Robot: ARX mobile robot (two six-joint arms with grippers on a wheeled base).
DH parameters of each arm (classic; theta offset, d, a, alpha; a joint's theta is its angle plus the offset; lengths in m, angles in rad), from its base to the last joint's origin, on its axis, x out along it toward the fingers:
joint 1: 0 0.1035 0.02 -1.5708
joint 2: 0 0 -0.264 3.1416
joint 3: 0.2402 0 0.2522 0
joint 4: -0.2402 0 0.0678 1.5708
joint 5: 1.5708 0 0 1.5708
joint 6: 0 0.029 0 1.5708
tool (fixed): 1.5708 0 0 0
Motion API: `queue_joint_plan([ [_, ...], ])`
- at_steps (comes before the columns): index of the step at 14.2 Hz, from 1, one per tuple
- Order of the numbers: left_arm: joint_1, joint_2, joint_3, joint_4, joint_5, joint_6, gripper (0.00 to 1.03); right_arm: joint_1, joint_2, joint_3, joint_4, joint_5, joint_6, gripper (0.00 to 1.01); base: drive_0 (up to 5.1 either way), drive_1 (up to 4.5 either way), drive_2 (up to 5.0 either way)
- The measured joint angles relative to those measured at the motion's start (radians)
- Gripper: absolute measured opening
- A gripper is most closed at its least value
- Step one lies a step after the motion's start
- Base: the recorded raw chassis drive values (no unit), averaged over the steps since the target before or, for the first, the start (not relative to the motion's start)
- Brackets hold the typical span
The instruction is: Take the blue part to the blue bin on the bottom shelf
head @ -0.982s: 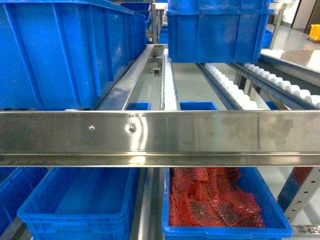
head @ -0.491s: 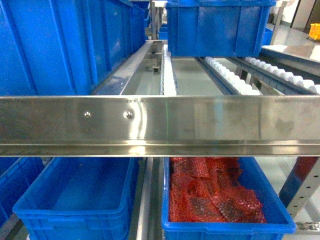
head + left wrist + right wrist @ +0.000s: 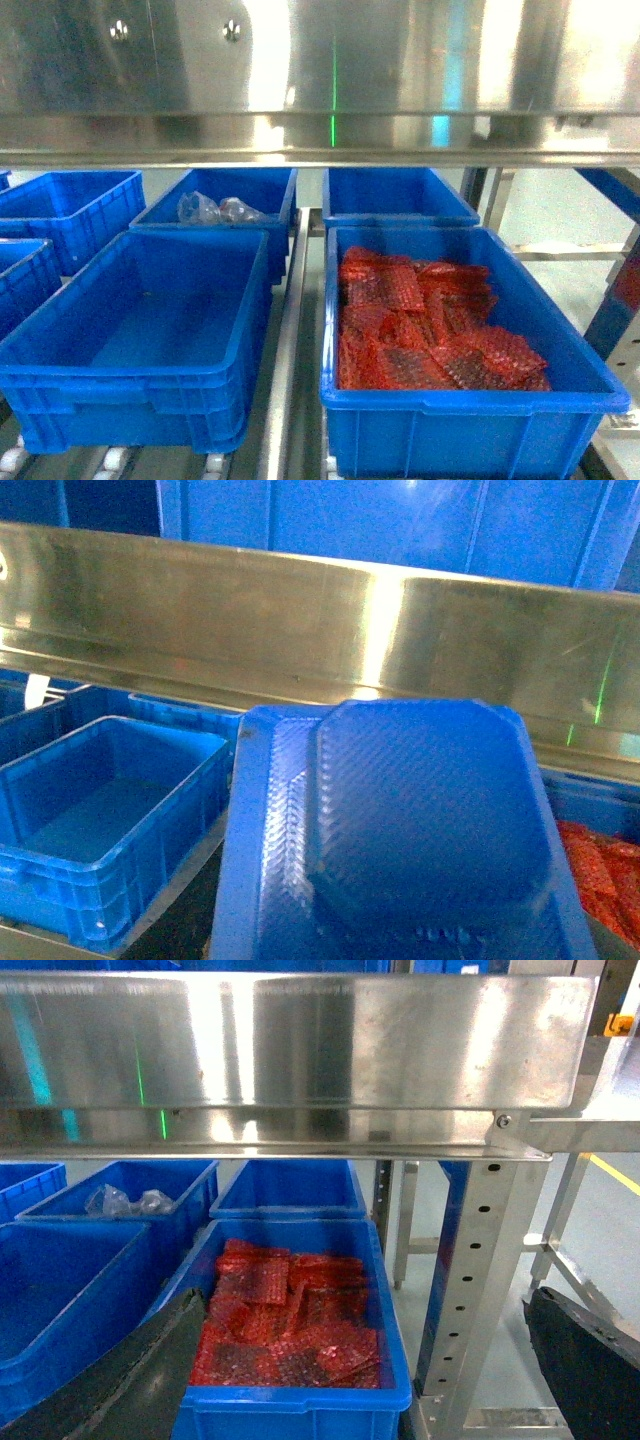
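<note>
Up close in the left wrist view, the blue part [image 3: 430,820], a ribbed tray-like piece with a raised eight-sided middle, fills the foreground just before the left gripper; whether it is clenched cannot be told, as the fingers are hidden. The right gripper [image 3: 380,1360] is spread wide, its dark fingers [image 3: 140,1380] empty. Beyond them on the bottom shelf [image 3: 290,400] sit an empty blue bin [image 3: 140,330] and, beside it, a bin of red packets [image 3: 430,320], under a steel rail [image 3: 320,80].
</note>
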Motion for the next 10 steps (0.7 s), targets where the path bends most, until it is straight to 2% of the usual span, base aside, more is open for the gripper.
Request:
queue_joint_plan([
  [10,0.000,0.000,0.000,0.000,0.000,0.000,0.43,0.000,0.000,0.000,-0.002,0.000,0.002,0.98,0.0,0.00,0.0],
])
